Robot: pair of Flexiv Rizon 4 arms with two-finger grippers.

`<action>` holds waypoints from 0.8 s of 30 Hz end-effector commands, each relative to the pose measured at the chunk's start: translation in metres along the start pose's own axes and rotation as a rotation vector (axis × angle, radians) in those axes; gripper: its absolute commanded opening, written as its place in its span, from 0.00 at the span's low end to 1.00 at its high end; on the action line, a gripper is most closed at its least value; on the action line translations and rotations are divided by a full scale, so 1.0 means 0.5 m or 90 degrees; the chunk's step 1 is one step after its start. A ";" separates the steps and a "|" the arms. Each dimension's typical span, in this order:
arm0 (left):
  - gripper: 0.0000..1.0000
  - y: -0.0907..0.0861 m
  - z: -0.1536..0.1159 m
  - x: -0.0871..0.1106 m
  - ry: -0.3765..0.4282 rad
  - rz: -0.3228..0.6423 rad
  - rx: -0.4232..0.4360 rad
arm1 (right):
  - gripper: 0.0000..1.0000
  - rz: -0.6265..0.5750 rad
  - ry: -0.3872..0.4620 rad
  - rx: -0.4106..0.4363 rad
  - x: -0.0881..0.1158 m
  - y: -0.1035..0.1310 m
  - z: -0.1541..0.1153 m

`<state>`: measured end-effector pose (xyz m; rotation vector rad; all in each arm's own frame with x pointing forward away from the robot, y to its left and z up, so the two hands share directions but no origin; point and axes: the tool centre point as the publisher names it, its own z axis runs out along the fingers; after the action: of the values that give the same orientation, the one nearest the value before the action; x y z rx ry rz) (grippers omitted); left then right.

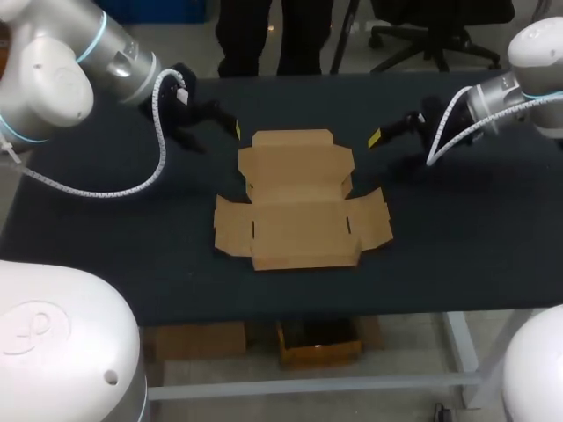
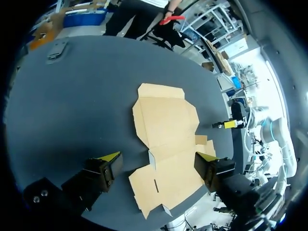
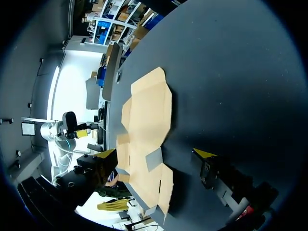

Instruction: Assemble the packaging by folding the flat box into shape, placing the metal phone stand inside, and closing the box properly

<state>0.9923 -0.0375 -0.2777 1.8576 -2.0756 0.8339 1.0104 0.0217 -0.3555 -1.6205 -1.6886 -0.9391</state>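
A flat, unfolded brown cardboard box [image 1: 299,204] lies in the middle of the dark table, flaps spread out. My left gripper [image 1: 224,127] hovers off the box's far left corner, open and holding nothing. My right gripper [image 1: 383,134] hovers off the far right corner, also open and holding nothing. In the left wrist view the box [image 2: 166,144] lies ahead of and below the open left gripper [image 2: 159,156]. The right wrist view shows the box [image 3: 144,130] below the open right gripper [image 3: 155,153]. A small grey metal piece [image 2: 57,50], perhaps the phone stand, lies near the table's far left corner.
The table [image 1: 457,229] has a dark cloth top. A white cable [image 1: 132,189] from my left arm droops over its left part. The head view shows bare cloth on both sides of the box and along the front edge.
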 end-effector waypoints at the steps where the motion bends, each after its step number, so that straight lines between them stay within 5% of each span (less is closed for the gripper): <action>1: 1.00 -0.015 0.005 -0.004 0.002 -0.001 -0.002 | 1.00 0.009 -0.016 0.019 0.000 0.033 0.028; 24: 1.00 -0.052 0.023 -0.026 0.040 -0.008 0.000 | 1.00 0.013 0.002 0.028 -0.011 0.079 0.100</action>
<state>1.0195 -0.0340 -0.2849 1.8241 -2.0261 0.8757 1.0453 0.0575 -0.3807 -1.6177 -1.6805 -0.8974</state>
